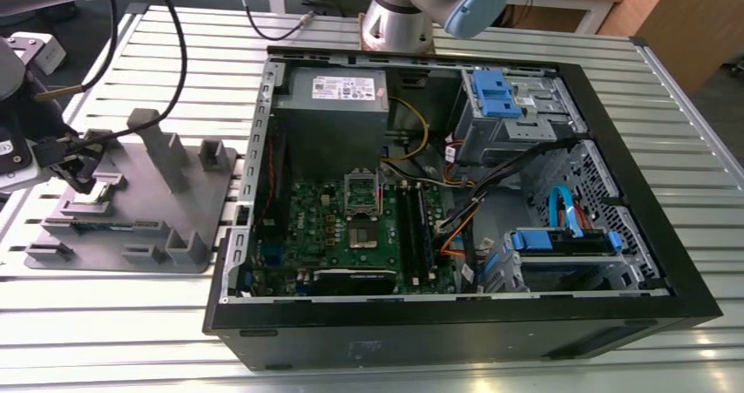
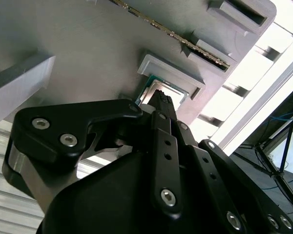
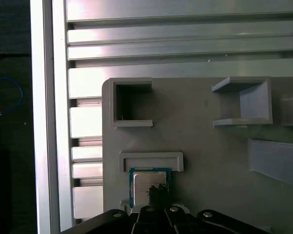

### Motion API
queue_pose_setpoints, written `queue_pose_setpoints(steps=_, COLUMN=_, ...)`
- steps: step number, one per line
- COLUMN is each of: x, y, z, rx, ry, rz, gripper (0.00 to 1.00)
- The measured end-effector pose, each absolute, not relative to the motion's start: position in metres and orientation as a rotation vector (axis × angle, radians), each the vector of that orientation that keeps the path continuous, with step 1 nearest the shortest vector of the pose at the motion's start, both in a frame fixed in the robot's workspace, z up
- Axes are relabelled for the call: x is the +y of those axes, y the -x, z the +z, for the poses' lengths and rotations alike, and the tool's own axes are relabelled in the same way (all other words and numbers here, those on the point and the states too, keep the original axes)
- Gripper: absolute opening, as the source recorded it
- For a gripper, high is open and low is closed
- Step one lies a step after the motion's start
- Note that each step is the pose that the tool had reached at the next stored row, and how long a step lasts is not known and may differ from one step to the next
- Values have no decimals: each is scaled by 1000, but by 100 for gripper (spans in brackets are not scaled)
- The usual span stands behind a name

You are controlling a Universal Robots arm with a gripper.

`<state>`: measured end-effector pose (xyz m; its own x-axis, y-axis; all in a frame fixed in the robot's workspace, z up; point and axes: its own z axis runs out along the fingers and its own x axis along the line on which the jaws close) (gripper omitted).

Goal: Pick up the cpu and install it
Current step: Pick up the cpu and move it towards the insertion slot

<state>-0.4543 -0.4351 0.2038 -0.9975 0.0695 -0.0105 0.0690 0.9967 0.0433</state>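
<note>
Gripper links, black, lie nearest the lens in both wrist views. The jaws stand drawn close together, with no gap visible between the tips. The tips sit over the silvery top of the cpu, not round its edges. Whether they touch the metal cannot be told.

The cpu lies flat on the grey tray, near one of the tray's outer edges. One of its sides is just beside a raised U-shaped lip. Its green rim shows along two further sides. A square pocket stands apart from it, beyond the lip. Past the tray's edge run the slats of the table and then the table's side rail.

In the exterior view the tray rests at the left, clear of the open case. The gripper hangs over the tray's left part. A tall post rises just to its right, and a black cable loops through the space above. The motherboard lies on the case floor, walled by the case's black rim. The socket is near its middle, and cables crowd the side toward the exterior view's right.
</note>
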Motion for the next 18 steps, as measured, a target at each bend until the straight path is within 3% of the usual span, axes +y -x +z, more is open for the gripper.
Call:
queue_pose_setpoints(steps=3, x=-435, y=454, z=204, rx=3127, ry=-108, rz=67, gripper=16)
queue_pose_setpoints(steps=5, x=-435, y=454, z=204, rx=3127, ry=-108, rz=67, gripper=29)
queue_pose_setpoints(steps=6, x=-435, y=454, z=204, rx=3127, ry=-108, rz=67, gripper=29)
queue_pose_setpoints(steps=10, x=-435, y=454, z=204, rx=3127, ry=-108, rz=67, gripper=47)
queue_pose_setpoints(steps=18, x=-435, y=454, z=199, rx=3127, ry=-108, rz=67, gripper=47)
